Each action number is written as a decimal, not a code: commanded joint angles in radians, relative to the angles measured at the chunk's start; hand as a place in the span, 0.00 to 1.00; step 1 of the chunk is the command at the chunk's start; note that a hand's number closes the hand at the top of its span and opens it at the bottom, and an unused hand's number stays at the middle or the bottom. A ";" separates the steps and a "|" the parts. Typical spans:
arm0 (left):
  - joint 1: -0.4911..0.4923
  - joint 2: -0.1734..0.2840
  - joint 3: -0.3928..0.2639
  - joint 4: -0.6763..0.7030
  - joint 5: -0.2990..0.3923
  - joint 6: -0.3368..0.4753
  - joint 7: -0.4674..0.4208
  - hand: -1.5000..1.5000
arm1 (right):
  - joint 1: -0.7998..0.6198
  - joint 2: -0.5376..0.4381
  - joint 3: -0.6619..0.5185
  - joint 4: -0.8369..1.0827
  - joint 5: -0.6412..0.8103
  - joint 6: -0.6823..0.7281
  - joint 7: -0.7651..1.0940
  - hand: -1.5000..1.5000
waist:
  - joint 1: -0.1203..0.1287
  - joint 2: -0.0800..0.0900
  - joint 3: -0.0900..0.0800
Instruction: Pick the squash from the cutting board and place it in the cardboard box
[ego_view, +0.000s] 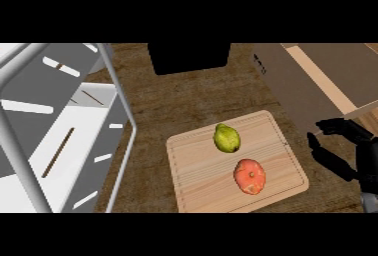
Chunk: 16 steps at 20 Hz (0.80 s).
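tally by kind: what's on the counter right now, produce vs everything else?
Produce on the board: 2 (yellow-green pear-shaped fruit, orange-red round squash)
Light wooden cutting board: 1
Brown cardboard box: 1
White wire dish rack: 1
Black object at the back: 1
Total: 6

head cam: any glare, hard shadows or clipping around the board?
Head view: even light, no glare on the cutting board; squash and the green fruit cast almost no shadow; the white rack at left is brightest; the right hand is cut by the right edge.
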 joint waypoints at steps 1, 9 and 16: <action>-0.080 0.211 -0.130 0.041 -0.081 -0.239 -0.077 0.50 | 0.036 -0.020 -0.003 -0.012 0.088 -0.081 -0.024 0.00 | -0.132 0.012 -0.003; 0.077 0.188 -0.057 -0.061 -0.028 -0.250 -0.092 0.50 | 0.077 -0.102 0.061 -0.030 0.203 -0.066 0.022 0.00 | -0.190 0.017 -0.011; 0.143 0.195 -0.023 -0.098 -0.047 -0.257 -0.001 0.50 | 0.104 -0.140 0.136 -0.044 0.249 -0.004 0.102 0.00 | -0.210 0.019 -0.012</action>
